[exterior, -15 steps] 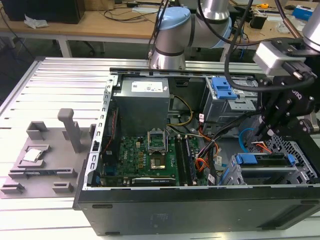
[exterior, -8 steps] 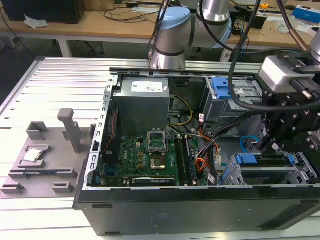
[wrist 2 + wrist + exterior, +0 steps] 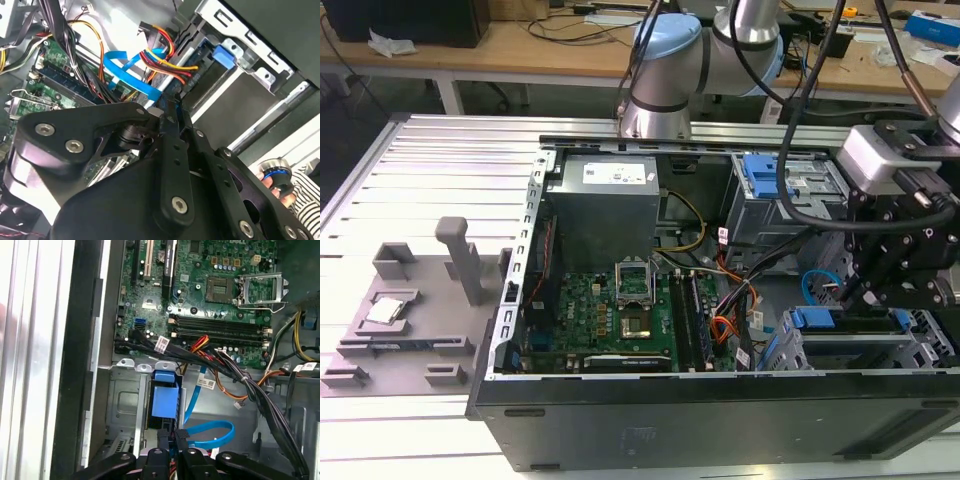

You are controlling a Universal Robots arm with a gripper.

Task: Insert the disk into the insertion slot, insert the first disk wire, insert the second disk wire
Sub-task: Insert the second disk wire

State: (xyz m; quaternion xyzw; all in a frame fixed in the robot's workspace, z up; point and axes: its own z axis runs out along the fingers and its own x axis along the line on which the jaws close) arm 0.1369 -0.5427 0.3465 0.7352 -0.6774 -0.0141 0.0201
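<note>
Blue-framed disk (seated in insertion slot) just beyond gripper.

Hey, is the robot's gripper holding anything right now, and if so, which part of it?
Yes, most likely the connector end of the flat blue cable. In the first wrist view the gripper sits at the end of the flat blue cable, just below the blue disk handle.

Disk: blue handle shows in first wrist view; drive body hidden in the insertion slot.
Gripper: fingertip ends cut off from below by the picture's edge in first wrist view.
Blue cable: near end partly hidden by gripper fingers.
Person's hand: cut off at frame corner, partly behind linkage.
Arm base: upper links cut off by exterior view's top.
</note>
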